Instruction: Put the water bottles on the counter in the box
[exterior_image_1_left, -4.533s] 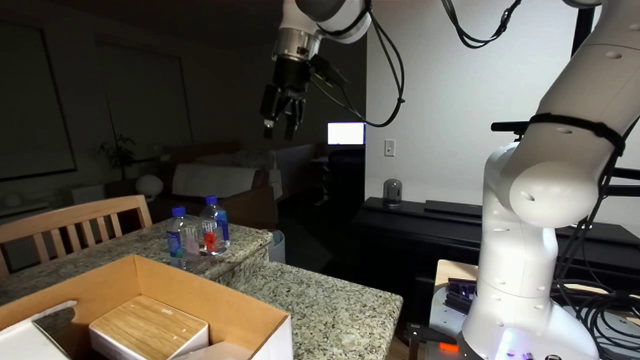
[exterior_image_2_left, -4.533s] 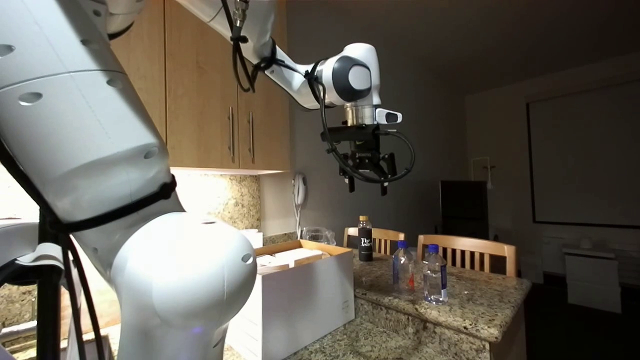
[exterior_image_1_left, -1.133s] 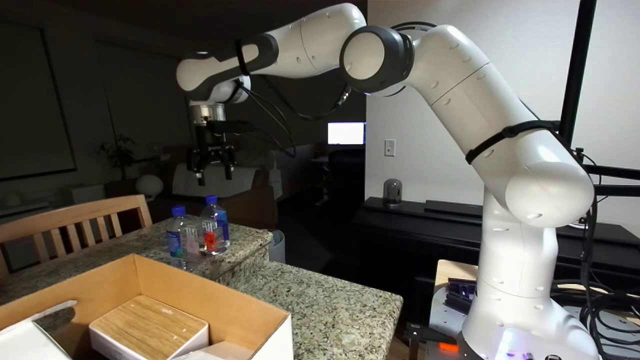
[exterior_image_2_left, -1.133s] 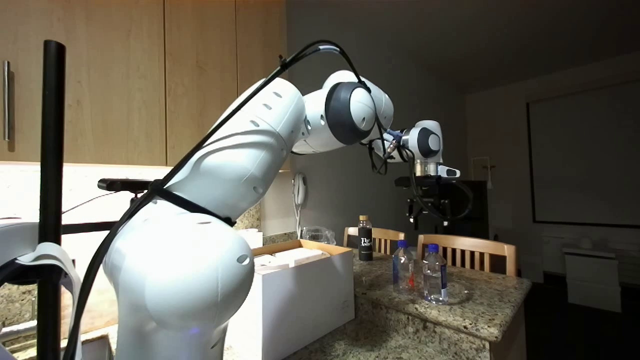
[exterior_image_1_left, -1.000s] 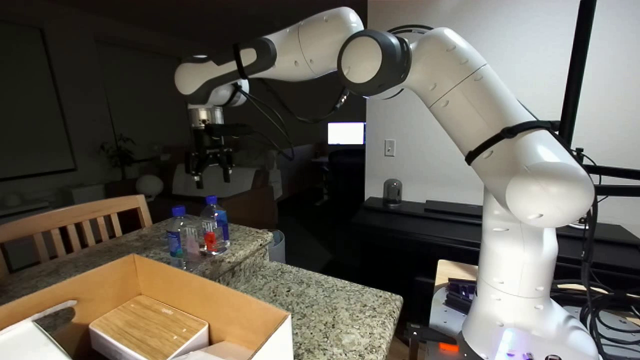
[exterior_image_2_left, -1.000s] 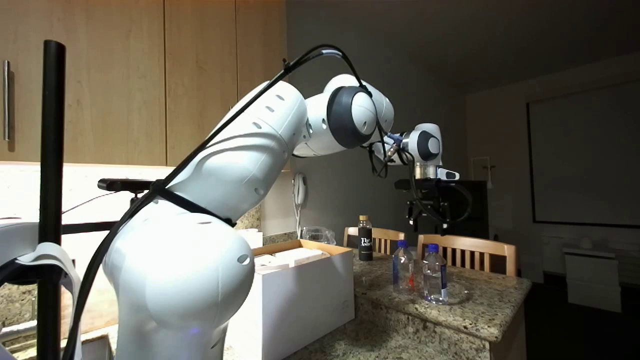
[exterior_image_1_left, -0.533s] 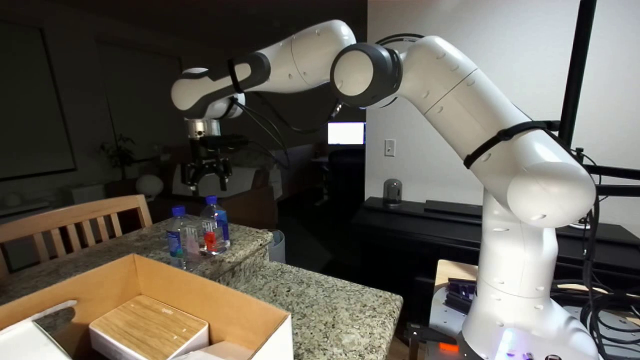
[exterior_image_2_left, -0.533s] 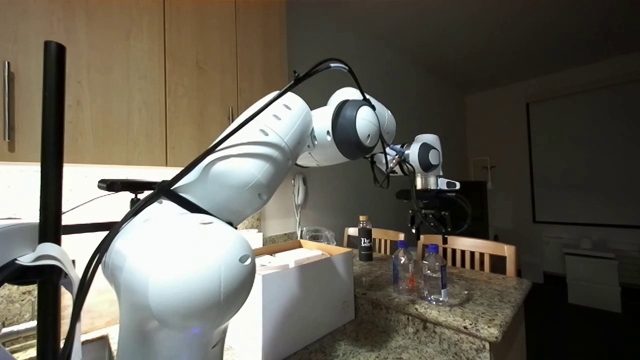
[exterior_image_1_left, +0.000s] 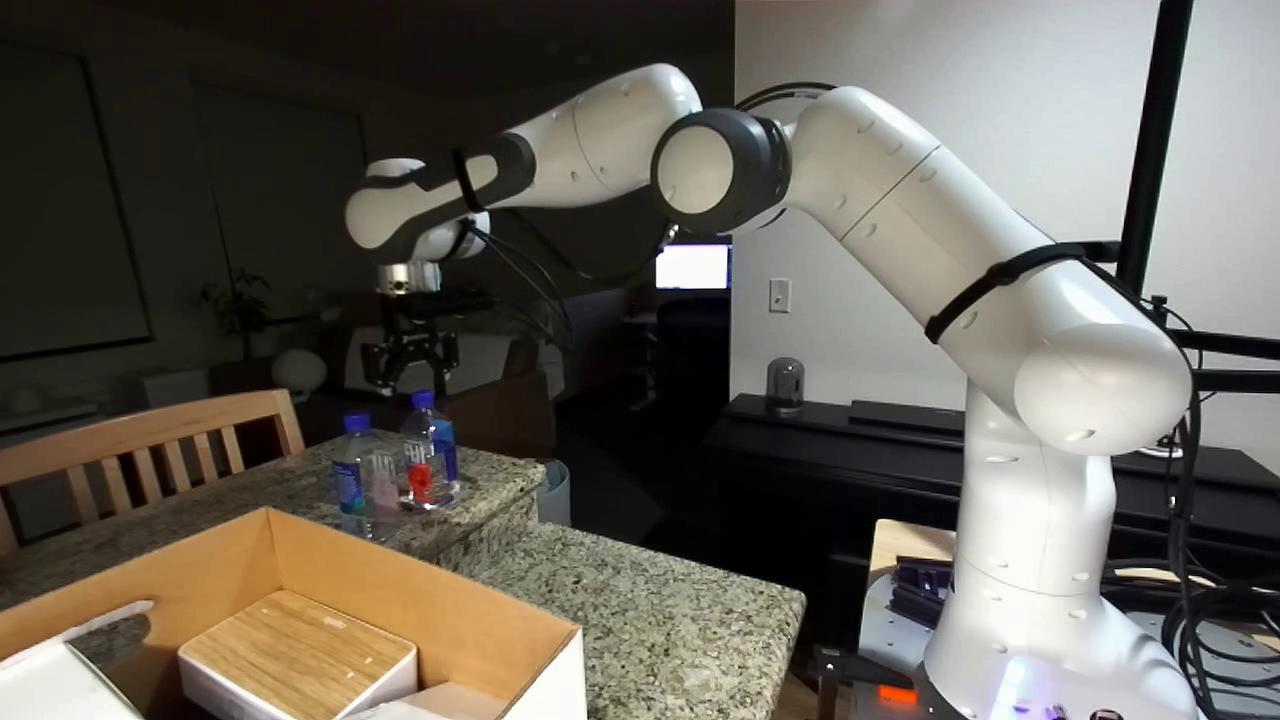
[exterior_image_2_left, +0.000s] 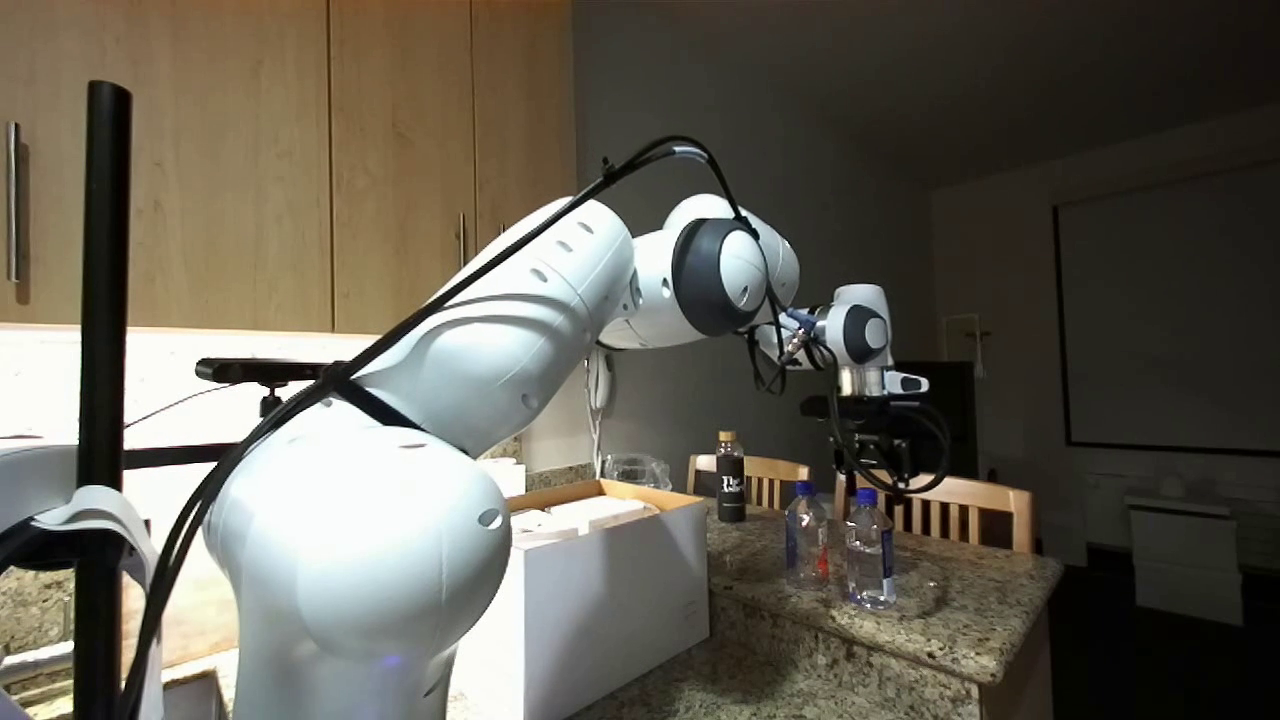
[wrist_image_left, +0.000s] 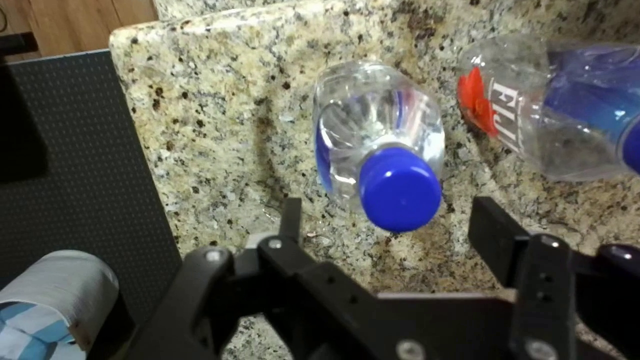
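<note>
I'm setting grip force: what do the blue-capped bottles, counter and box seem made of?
Bottles: probably thin plastic, clear and glossy; light glints off them and what's behind shows through.
Counter: likely polished granite, from its dense speckles and shiny edge.
Box: apparently cardboard, matte tan inside and white outside, judging by its thin walls.

A home kitchen: in an exterior view, wooden cabinets (exterior_image_2_left: 280, 160) at upper left, granite worktop (exterior_image_2_left: 960, 610) and chairs (exterior_image_2_left: 990, 496) at lower right.
</note>
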